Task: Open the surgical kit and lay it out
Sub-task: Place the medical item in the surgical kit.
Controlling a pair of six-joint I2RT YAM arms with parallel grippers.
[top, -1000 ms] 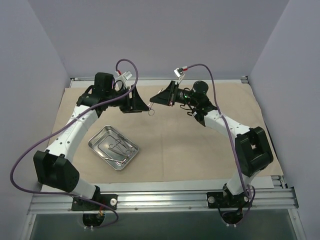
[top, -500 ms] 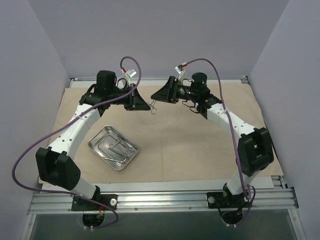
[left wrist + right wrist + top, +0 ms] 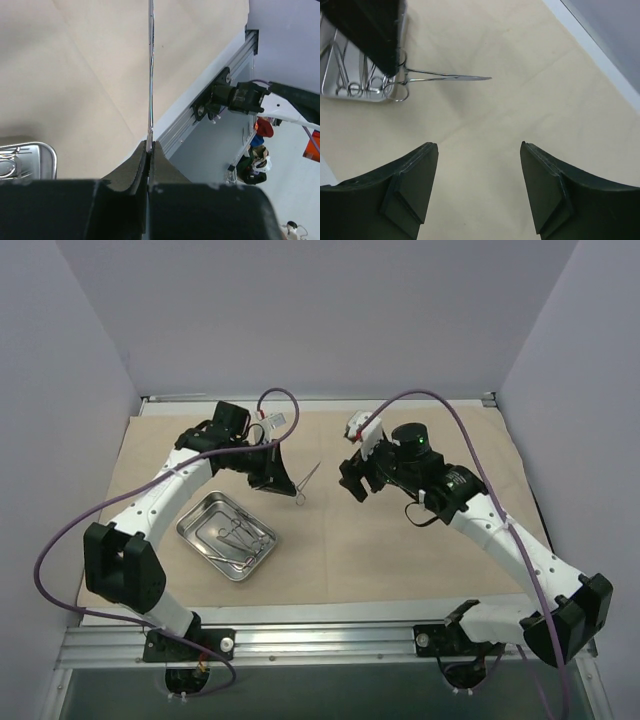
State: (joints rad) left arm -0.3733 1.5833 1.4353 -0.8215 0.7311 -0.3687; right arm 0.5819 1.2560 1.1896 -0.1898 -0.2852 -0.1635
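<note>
One beige cloth (image 3: 400, 550) is already spread flat over the desk (image 3: 330, 610), between plain grey walls (image 3: 320, 320). Its steel tray (image 3: 183, 527) is set on the left part, several tools (image 3: 232, 532) lying inside. Forceps (image 3: 305, 482) are pinched above the cloth by the left fingers (image 3: 137, 170); the right fingers (image 3: 410, 185) are spread wide, empty. Laying out is judged barely begun.

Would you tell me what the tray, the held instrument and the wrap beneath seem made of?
Tray: likely polished steel, mirror-bright glints. Instrument: thin shiny metal, probably steel too. Wrap: matte beige with fold creases, apparently cloth, possibly paper-like.
</note>
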